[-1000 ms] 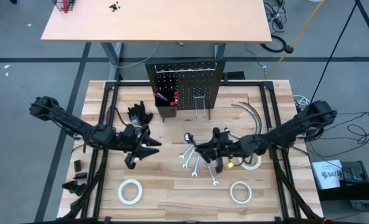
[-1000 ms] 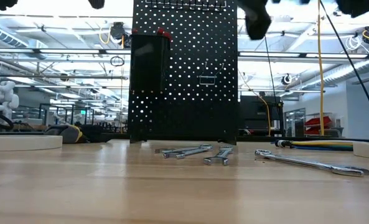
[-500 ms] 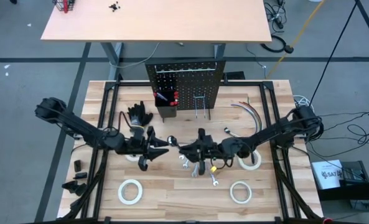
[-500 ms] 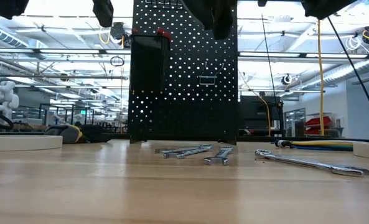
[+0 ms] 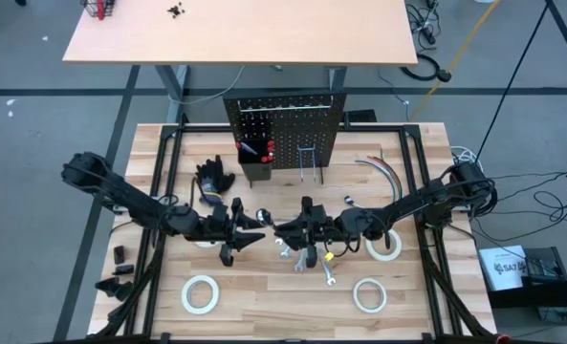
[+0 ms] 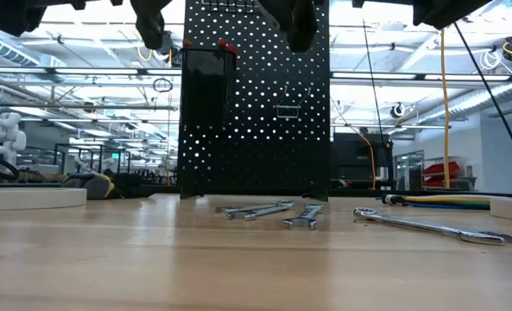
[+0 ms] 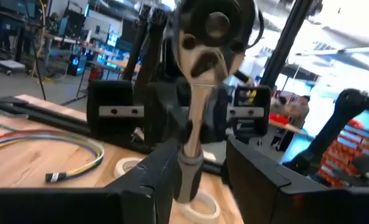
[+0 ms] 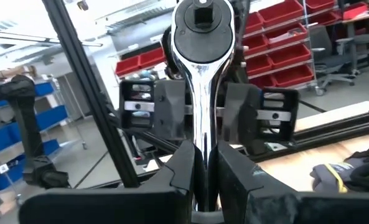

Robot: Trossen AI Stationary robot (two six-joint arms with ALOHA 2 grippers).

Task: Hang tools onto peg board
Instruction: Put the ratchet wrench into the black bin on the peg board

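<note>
Two pincers meeting mid-table, ratchet (image 5: 264, 218) between

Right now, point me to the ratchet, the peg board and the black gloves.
ratchet (image 8: 203, 34): right wrist view, on its round silver head.
peg board (image 5: 293, 129): high view, on the perforated black panel.
black gloves (image 5: 213, 175): high view, middle of the pair.
</note>
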